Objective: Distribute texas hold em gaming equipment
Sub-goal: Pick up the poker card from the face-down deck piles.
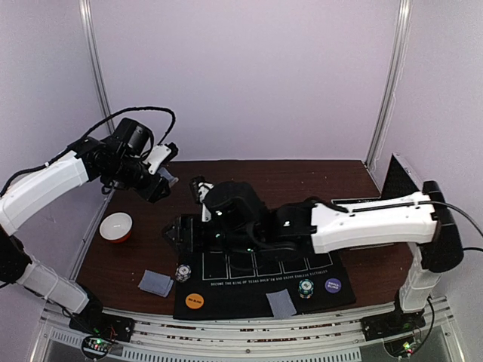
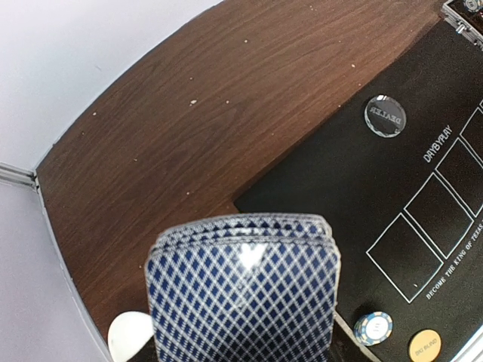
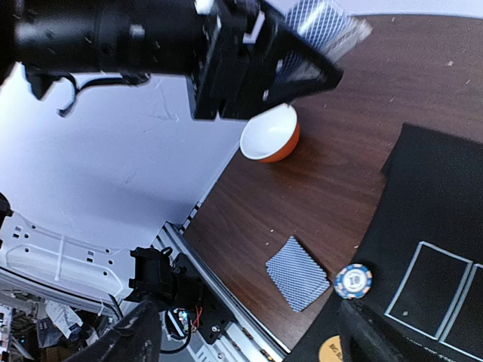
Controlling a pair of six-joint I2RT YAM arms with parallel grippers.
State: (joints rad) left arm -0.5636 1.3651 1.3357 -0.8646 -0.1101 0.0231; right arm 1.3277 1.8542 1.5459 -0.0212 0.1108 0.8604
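Observation:
My left gripper (image 1: pixel 161 179) is raised over the table's far left and is shut on a deck of blue-grey-backed cards (image 2: pixel 241 294); the deck hides its fingers in the left wrist view. My right gripper (image 1: pixel 176 230) is open and empty, raised over the mat's left edge; in its wrist view (image 3: pixel 249 341) the fingers stand wide apart. Small card piles lie at front left (image 1: pixel 155 283) (image 3: pixel 298 273) and front centre (image 1: pixel 281 302). Chip stacks (image 1: pixel 182 272) (image 1: pixel 306 287), an orange disc (image 1: pixel 195 300) and a purple disc (image 1: pixel 333 286) sit along the mat's front. The clear dealer disc (image 2: pixel 385 115) lies on the mat.
A black mat (image 1: pixel 226 298) with white card outlines covers the table's middle. An orange bowl with a white inside (image 1: pixel 116 226) stands at the left. A silver case (image 1: pixel 400 175) is at the right edge. The right arm (image 1: pixel 355 222) spans the mat.

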